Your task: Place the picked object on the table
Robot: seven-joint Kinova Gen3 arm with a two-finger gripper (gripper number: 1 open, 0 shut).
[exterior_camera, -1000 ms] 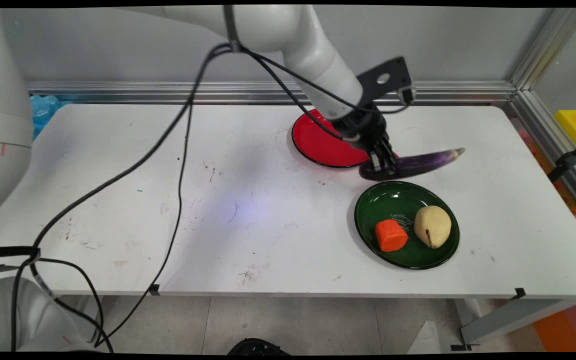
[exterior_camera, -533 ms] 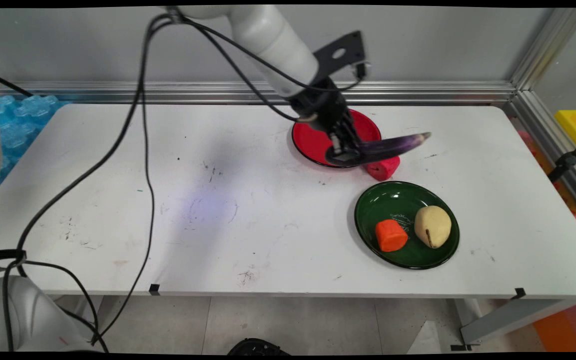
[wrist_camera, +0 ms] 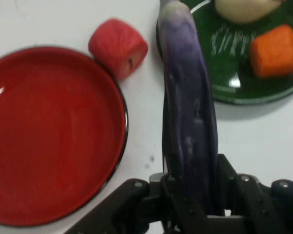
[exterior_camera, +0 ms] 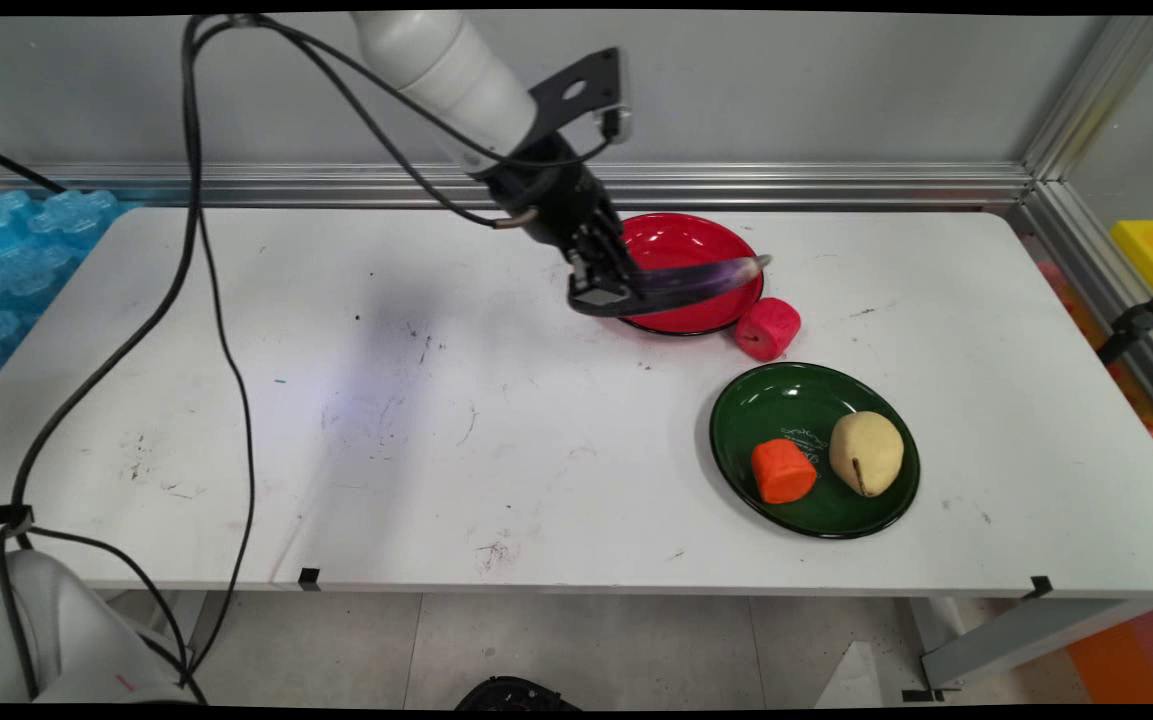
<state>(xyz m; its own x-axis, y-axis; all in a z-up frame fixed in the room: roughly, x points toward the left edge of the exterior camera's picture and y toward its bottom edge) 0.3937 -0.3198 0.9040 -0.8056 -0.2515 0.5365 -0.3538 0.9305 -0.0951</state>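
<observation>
Nearest the camera, lower right in the main view, the green plate (exterior_camera: pixel 802 400) carries an orange carrot chunk (exterior_camera: pixel 782 471) and a pale pear (exterior_camera: pixel 866 452). Just above it, a red apple-like piece (exterior_camera: pixel 767 328) sits on the white table (exterior_camera: pixel 386 420), right beside the red plate (exterior_camera: pixel 681 245). Upper centre, the gripper (exterior_camera: pixel 604 285) is clamped on one end of a purple eggplant (exterior_camera: pixel 681 282), held lifted across the red plate's near part.
</observation>
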